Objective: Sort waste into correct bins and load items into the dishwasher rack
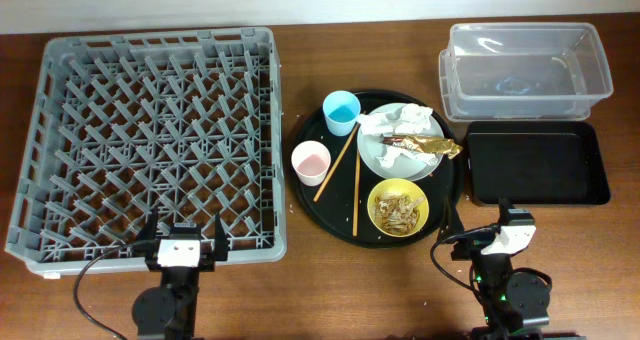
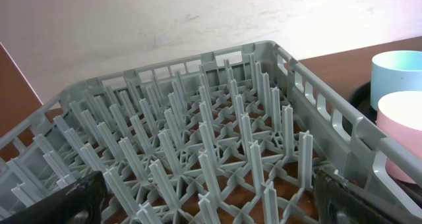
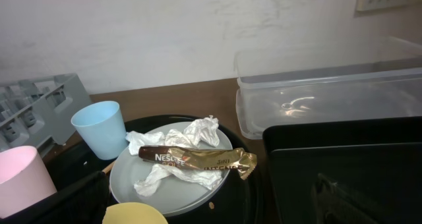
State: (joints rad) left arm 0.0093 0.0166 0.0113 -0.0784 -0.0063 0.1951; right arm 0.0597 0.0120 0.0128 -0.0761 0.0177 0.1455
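Note:
The grey dishwasher rack [image 1: 150, 140] fills the left of the table and the left wrist view [image 2: 198, 132]. A round black tray [image 1: 310, 185] holds a white plate [image 1: 375, 158] with crumpled napkins [image 1: 405, 120] and a gold-brown wrapper [image 1: 425, 144], a yellow bowl [image 1: 398, 208] of brown scraps, a blue cup [image 1: 341, 111], a pink cup [image 1: 310, 162] and two chopsticks [image 1: 338, 165]. The clear tub [image 1: 525, 70] and shallow black tray [image 1: 537, 163] are at the right. My left gripper [image 1: 181, 242] is open at the rack's near edge. My right gripper [image 1: 480, 232] is open near the bowl, empty.
The right wrist view shows the plate [image 3: 191, 188], wrapper [image 3: 198, 159], blue cup [image 3: 100, 128], pink cup [image 3: 23, 171], clear tub [image 3: 330, 92] and black tray [image 3: 343, 158]. Bare wooden table lies along the front edge between the two arms.

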